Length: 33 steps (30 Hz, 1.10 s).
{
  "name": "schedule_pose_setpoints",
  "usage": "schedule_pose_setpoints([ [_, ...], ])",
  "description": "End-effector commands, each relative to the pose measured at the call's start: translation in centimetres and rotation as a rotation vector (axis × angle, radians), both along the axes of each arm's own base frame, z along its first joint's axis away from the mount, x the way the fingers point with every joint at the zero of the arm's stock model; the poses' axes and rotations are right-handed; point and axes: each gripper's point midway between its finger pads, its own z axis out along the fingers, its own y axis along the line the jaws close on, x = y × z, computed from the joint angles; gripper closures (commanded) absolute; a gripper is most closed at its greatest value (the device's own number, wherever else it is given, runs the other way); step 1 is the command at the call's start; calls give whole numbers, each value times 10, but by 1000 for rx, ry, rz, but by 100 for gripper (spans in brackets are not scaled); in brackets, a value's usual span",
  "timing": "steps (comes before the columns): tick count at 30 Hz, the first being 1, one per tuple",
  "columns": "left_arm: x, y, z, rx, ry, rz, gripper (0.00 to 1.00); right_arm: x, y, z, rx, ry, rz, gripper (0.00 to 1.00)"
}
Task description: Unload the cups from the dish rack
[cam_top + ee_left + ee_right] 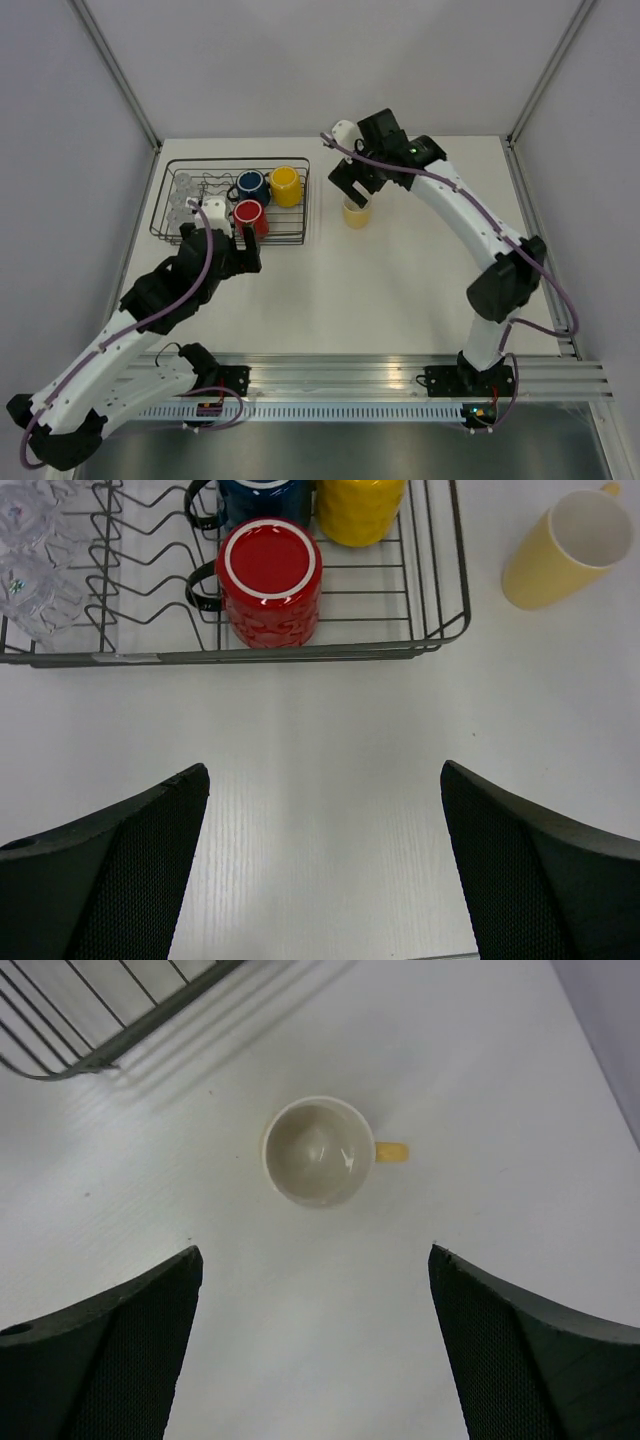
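The black wire dish rack (175, 225) stands at the back left. It holds an upside-down red mug (248, 215), a dark blue mug (252, 186), a bright yellow mug (286, 185) and clear glass tumblers (185, 195). In the left wrist view the red mug (270, 580) sits just behind the rack's front wire (300, 652). My left gripper (225, 243) (322, 772) is open and empty over the table, just in front of the rack. The pale cream-yellow mug (356, 213) (318, 1152) stands upright on the table right of the rack. My right gripper (357, 192) (314, 1254) hangs open and empty above it.
The rack's right corner (100, 1030) lies left of the cream mug. The cream mug also shows in the left wrist view (570, 545), right of the rack. Grey walls enclose the white table (400, 290); a metal rail (400, 375) runs along its near edge.
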Motion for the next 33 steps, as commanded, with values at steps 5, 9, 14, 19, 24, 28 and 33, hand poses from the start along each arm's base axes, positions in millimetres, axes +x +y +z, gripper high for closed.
schedule_pose_setpoints([
  [5, 41, 0, 0, -53, 71, 296, 0, -65, 7, 88, 570, -175, -108, 2],
  [9, 74, 6, -4, -139, 120, 403, 0, -98, 5, 103, 879, -185, -175, 2],
  [14, 112, 8, -17, -235, 181, 536, 0, -148, 0, 99, 1047, -137, -112, 2],
  [19, 146, 11, -29, -258, 212, 628, 0, -186, -2, 88, 1058, -52, -27, 2],
  [24, 164, 17, -50, -264, 278, 690, 0, -197, -9, 75, 1032, -25, -35, 2],
  [28, 175, 20, -64, -247, 314, 710, 0, -199, -13, 69, 1015, -33, -42, 2],
  [33, 184, 14, -85, -219, 369, 701, 0, -202, -13, 63, 996, -19, -33, 2],
])
